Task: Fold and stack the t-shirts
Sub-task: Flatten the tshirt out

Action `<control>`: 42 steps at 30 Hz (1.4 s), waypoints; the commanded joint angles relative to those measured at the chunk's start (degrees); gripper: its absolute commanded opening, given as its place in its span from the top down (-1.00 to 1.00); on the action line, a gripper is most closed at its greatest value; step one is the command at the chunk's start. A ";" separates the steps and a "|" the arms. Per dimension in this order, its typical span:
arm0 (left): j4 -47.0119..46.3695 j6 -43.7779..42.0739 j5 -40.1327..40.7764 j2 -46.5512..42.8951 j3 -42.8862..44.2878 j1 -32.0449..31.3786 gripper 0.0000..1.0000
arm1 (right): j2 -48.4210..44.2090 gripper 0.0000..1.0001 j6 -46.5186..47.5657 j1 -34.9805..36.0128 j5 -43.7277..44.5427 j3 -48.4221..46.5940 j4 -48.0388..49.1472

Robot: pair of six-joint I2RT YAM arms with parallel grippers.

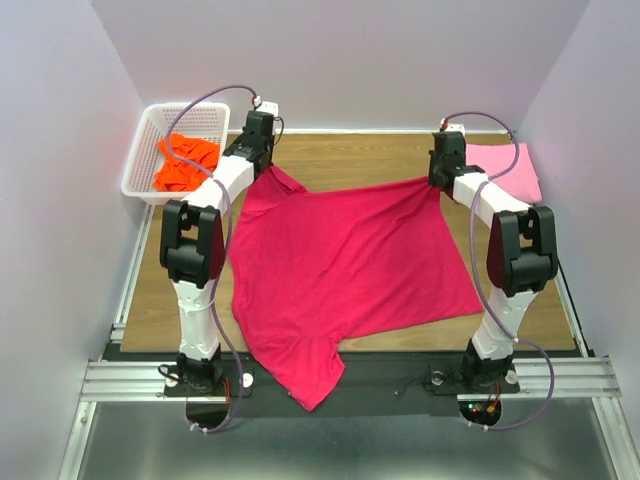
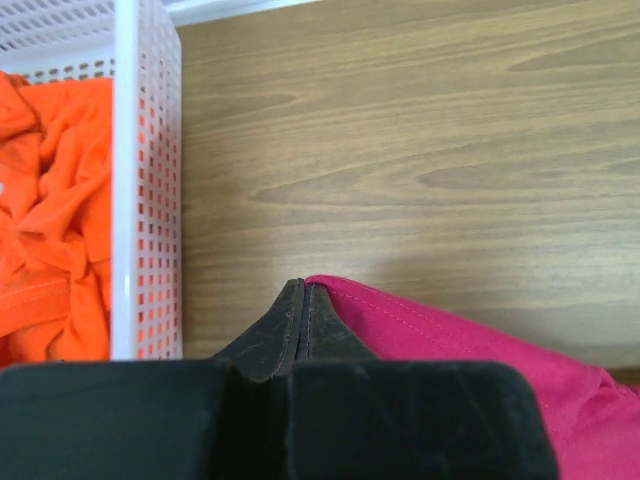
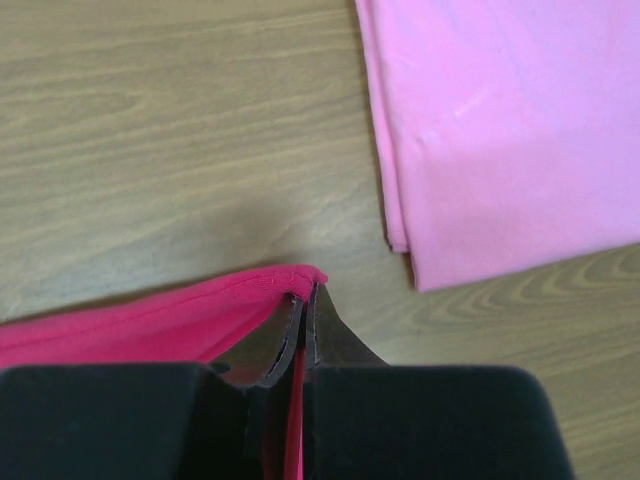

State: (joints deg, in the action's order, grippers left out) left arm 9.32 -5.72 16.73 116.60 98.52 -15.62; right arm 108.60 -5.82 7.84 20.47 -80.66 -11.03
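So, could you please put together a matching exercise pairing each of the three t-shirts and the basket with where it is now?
Things: 1 crimson t-shirt; 2 pink t-shirt; 3 orange t-shirt; 4 white basket.
Places: A folded, far right of the table; B crumpled in the basket; C pinched by left gripper and right gripper; D table's far-left corner.
Pairs: 1-C, 2-A, 3-B, 4-D.

The left gripper (image 2: 303,300) is seen pinched shut on the hem of the crimson-red t-shirt (image 2: 480,350), which is spread to the claw's right. To its left, the orange t-shirt (image 2: 50,220) is held crumpled inside the white lattice basket (image 2: 145,200); the wooden table (image 2: 400,150) is seen ahead
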 commanded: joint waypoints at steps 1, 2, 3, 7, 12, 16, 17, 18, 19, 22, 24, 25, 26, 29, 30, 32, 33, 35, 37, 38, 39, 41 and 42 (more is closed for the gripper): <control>-2.29 1.76 2.52 2.40 3.69 0.76 1.00 | 2.32 0.99 -0.15 -1.77 0.27 -4.76 3.73; -2.64 1.93 2.52 3.02 3.87 0.85 1.00 | 3.54 0.99 -0.06 -2.03 0.36 -6.16 3.73; -2.90 1.94 2.60 3.28 4.31 0.94 1.00 | 4.07 0.99 0.02 -2.47 -0.07 -6.87 3.73; -3.61 1.85 2.25 5.22 6.50 1.20 1.00 | 7.59 0.99 0.03 -3.09 -0.25 -10.74 3.73; -3.52 2.81 1.46 8.90 12.03 1.47 1.00 | 11.90 0.99 -1.81 -3.79 1.15 -14.96 3.73; -3.96 3.78 -0.38 9.79 14.50 1.55 0.45 | 13.40 0.74 -4.10 -3.97 4.84 -17.86 3.64; -4.57 3.87 -1.95 9.27 14.77 1.64 0.19 | 13.13 0.62 -4.54 -3.88 5.10 -17.95 3.64; -5.01 4.04 -2.66 8.65 14.68 1.56 0.03 | 12.61 0.45 -4.89 -3.88 5.11 -17.86 3.64; -5.45 4.22 -3.19 7.87 14.25 1.64 -0.15 | 11.91 0.10 -4.98 -3.79 4.32 -17.78 3.64; -6.77 5.54 -4.69 3.21 12.23 1.55 -0.54 | 8.05 -0.32 -4.46 -3.88 0.11 -16.29 3.29; -6.16 8.34 -5.48 0.30 10.73 1.55 -0.57 | 3.74 -0.35 -5.77 -3.79 -1.57 -13.57 2.86; -5.90 9.40 -6.00 -3.27 8.03 1.47 -0.57 | 2.07 -0.35 -6.56 -3.88 -3.05 -12.25 1.90; -5.55 10.36 -6.79 -5.31 6.35 1.47 -0.57 | 0.58 -0.35 -7.26 -3.88 -4.20 -11.02 1.10; -0.99 15.28 -7.50 -12.87 -1.90 0.85 -0.54 | -5.05 -0.35 -11.48 -3.79 -7.37 -4.87 -2.85; -0.02 16.25 -7.94 -14.89 -4.80 0.68 -0.51 | -6.63 -0.34 -14.19 -3.79 -7.98 -2.59 -3.82; 0.78 18.98 -10.39 -20.86 -14.55 -0.20 -0.48 | -11.55 -0.30 -16.75 -3.88 -10.44 4.61 -5.75; 1.22 19.68 -10.93 -22.71 -17.98 -0.46 -0.45 | -13.13 -0.29 -17.98 -3.88 -11.49 7.07 -6.11; 1.66 21.88 -12.41 -27.90 -28.00 -1.17 -0.42 | -18.05 -0.26 -20.89 -3.88 -13.17 14.28 -7.78; 1.58 23.90 -13.56 -32.30 -36.76 -1.69 -0.36 | -23.04 -0.22 -23.26 -3.97 -12.91 21.03 -10.05; 1.40 24.52 -14.35 -33.35 -39.26 -1.96 -0.35 | -24.73 -0.21 -23.79 -3.88 -12.56 23.16 -10.68; 0.79 25.05 -14.62 -34.15 -41.46 -2.14 -0.30 | -26.66 -0.20 -24.23 -3.97 -12.38 25.71 -11.20; 0.17 26.27 -15.76 -35.65 -46.12 -2.31 -0.23 | -31.48 -0.13 -26.16 -4.23 -11.86 31.75 -12.70; -0.09 26.54 -15.85 -35.74 -46.92 -2.40 -0.22 | -32.91 -0.11 -26.60 -4.49 -11.86 33.45 -13.05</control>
State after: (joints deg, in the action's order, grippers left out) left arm 8.84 17.02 3.75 81.58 56.29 -17.65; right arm 82.19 -27.59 4.21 8.95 -52.99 -19.86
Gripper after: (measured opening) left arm 0.623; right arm 0.568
